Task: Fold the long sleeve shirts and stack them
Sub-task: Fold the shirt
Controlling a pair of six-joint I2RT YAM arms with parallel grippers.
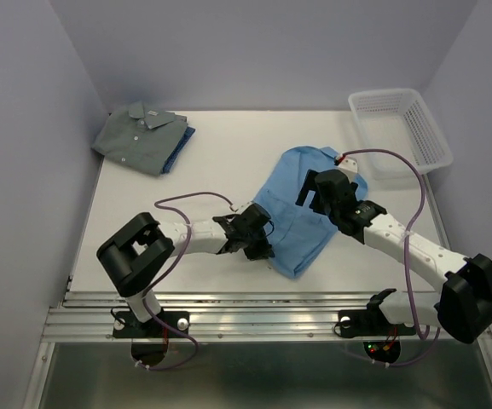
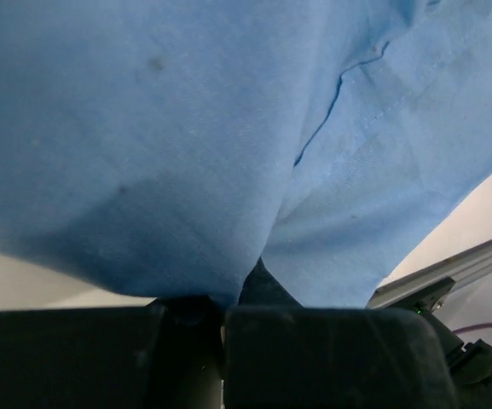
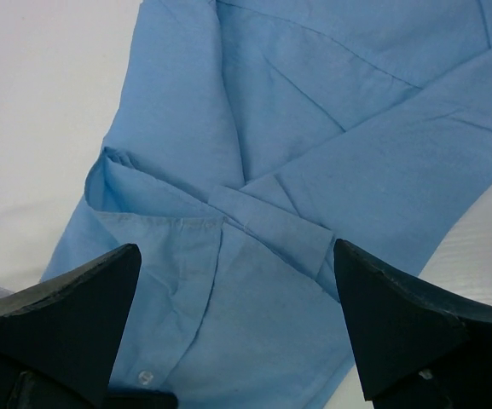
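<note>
The light sky-blue shirt [image 1: 301,223] lies partly folded in the middle of the table. My left gripper [image 1: 258,243] is at its near-left edge, shut on a fold of the blue cloth [image 2: 186,170], which drapes over the fingers [image 2: 314,358]. My right gripper [image 1: 318,192] hovers open over the shirt's far part. Its fingers [image 3: 399,324] spread wide above folded sleeves and a button placket [image 3: 254,213], with nothing between them. The grey-green shirt [image 1: 136,136] lies folded at the back left on top of the darker blue shirt [image 1: 183,143].
A white plastic mesh basket [image 1: 399,132] stands at the back right. A metal rail [image 1: 254,311] runs along the table's near edge and also shows in the left wrist view [image 2: 450,273]. Purple cables loop off both arms.
</note>
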